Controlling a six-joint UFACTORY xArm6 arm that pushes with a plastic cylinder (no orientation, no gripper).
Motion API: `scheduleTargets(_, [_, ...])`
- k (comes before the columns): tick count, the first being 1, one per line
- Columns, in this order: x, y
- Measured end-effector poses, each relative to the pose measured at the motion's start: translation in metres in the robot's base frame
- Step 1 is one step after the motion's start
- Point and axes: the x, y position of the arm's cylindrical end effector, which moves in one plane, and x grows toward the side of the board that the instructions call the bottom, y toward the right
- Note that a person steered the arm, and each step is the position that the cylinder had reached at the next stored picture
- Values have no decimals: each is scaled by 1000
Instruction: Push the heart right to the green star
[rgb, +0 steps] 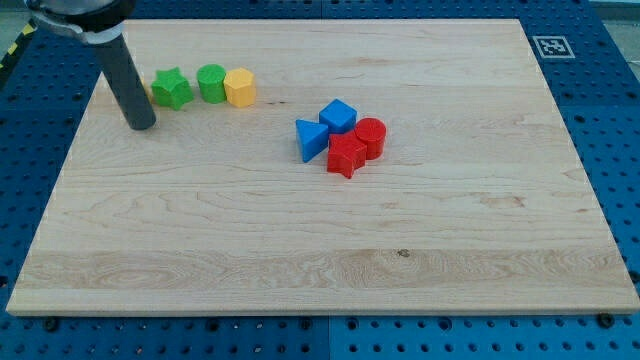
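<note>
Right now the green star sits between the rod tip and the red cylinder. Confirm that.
Not quite. In the camera view the green star sits between my tip and the green cylinder, not the red cylinder, which sits mid-board.

The wooden board (320, 240) was a pale tan with darker grain streaks running across it, sitting on a blue pegboard table (620, 150) dotted with holes. Upper left of the frame: a green star block (171, 89), a green cylinder block (211, 83) and a yellow hexagon-ish block (239, 87) in a row. Just left of the star, a bit of yellow-orange (147, 90) peeked out behind the dark grey rod (128, 85). Around the middle: a blue triangular block (311, 139), a blue cube block (338, 115), a red star block (346, 155) and a red cylinder block (370, 136). Top right corner had a black-and-white square tag (551, 46).
</note>
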Motion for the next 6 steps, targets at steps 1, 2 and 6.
scheduleTargets(1, [5,-13])
scheduleTargets(2, [-11,-35])
scheduleTargets(6, [-46,-6])
